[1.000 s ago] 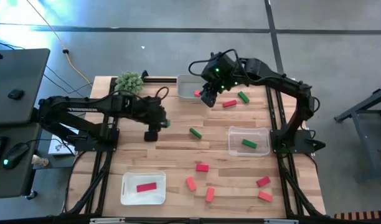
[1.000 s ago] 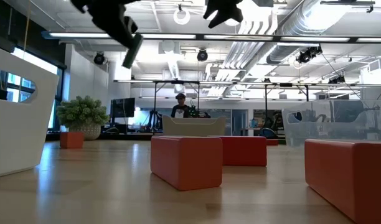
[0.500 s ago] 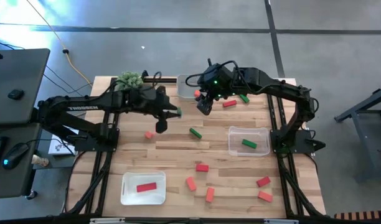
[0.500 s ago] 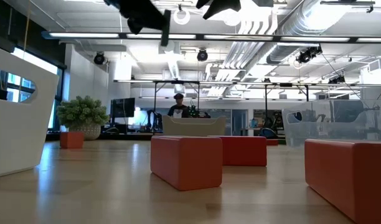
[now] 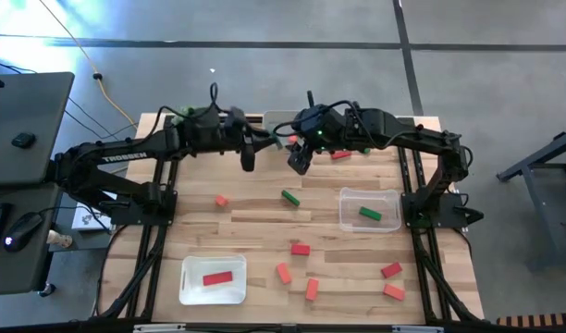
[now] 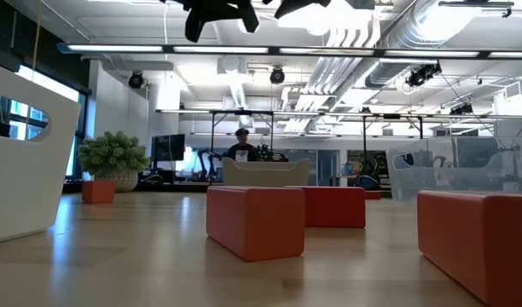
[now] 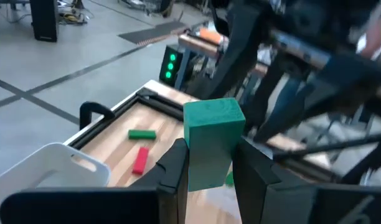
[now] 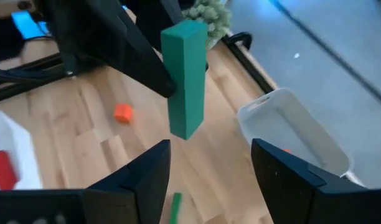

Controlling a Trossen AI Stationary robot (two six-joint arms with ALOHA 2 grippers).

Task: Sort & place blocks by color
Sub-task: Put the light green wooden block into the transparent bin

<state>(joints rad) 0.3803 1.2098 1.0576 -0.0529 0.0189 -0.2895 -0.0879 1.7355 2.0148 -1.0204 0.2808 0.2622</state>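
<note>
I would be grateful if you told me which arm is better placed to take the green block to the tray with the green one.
Right. The left tool grips the green block, but the open right tool faces it, on that tray's side.

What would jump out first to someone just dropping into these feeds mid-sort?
The two arms meeting in mid-air over the table's far edge: the left hand is clamped on a green block, held up right in front of the open right hand. Below them lie loose red blocks near the front, and a clear tray on the right already holds a green one.
</note>
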